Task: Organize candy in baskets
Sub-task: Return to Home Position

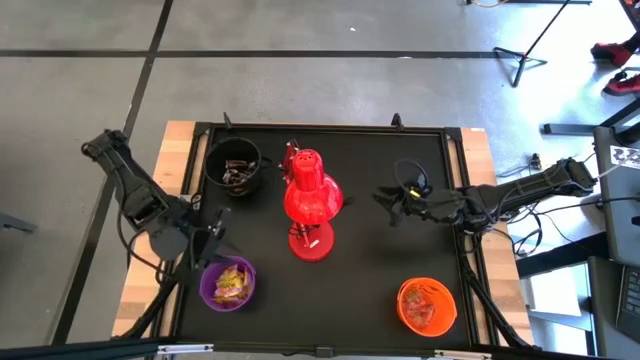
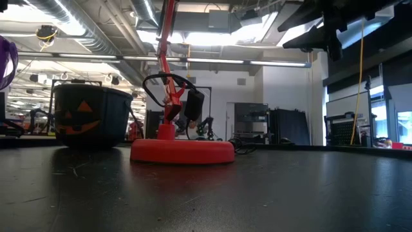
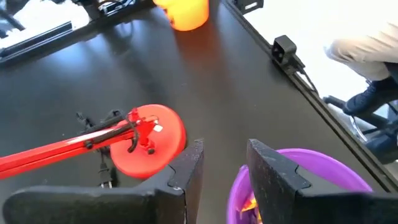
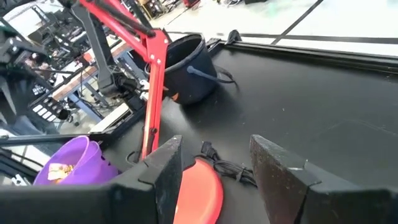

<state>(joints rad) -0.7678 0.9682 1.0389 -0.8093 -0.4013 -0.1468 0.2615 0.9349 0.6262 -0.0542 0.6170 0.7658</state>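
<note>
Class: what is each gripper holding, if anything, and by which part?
Nothing is held. The left gripper, beside the purple bucket, is open and empty; the right gripper, above the table, is open and empty too.

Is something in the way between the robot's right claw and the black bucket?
Yes. The red lamp stands on the table right between the right gripper and the black bucket, so its red arm crosses in front of the bucket. The left gripper hovers by the purple bucket.
</note>
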